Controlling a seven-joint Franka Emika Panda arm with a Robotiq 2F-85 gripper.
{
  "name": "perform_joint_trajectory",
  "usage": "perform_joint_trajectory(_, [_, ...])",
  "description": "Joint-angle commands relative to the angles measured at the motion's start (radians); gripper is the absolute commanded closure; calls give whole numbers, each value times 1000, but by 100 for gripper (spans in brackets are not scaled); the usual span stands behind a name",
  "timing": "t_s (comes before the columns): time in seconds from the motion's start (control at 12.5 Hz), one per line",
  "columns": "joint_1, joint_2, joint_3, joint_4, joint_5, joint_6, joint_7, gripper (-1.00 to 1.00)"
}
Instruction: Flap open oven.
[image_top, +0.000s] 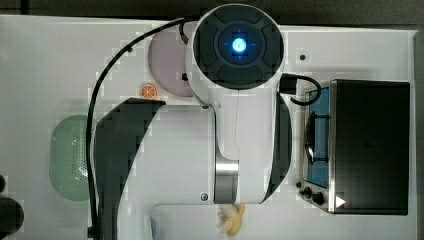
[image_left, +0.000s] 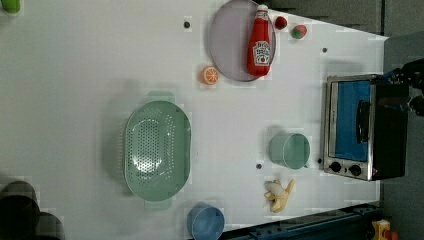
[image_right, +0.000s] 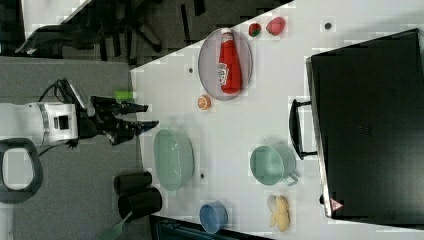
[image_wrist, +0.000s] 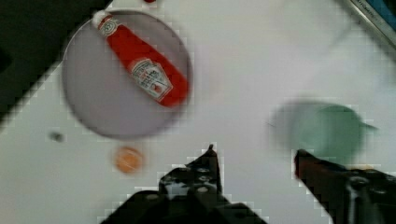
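One oven (image_left: 362, 132), two cups (image_left: 290, 150) (image_left: 206, 222), one colander (image_left: 157, 150).

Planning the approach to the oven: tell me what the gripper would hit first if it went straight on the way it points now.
Likely bare table, though depth is unclear. In the wrist view the open gripper aims at white surface between the plate with the ketchup bottle and the green cup. The oven lies off that line.

Oven (image_left: 364, 127): black top, silver frame, blue glass. Ketchup bottle (image_left: 260, 44) red. Perforated colander (image_left: 157, 150) green.

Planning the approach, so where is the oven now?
The oven sits at the left view's right table edge, door shut, with the green cup nearest on its left.
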Motion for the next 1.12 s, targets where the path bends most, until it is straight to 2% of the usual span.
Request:
perform_joint_trajectory(0.08, [-27, -292, -16, -123, -27, -199, -79, -59])
perform_joint_trajectory(0.24, [-27, -292, -16, -123, -27, -199, -79, -99])
perform_joint_trajectory(0.48, [-27, -292, -16, -123, -27, -199, -79, -100])
perform_joint_trajectory(0.56, [-27, -292, -16, -123, -27, -199, -79, -89])
perform_joint_trajectory(1.04, [-31, -290, -24, -143, -28, -199, -82, 56])
perform_joint_trajectory(1.12, [-31, -288, -31, -157, -28, -198, -84, 65])
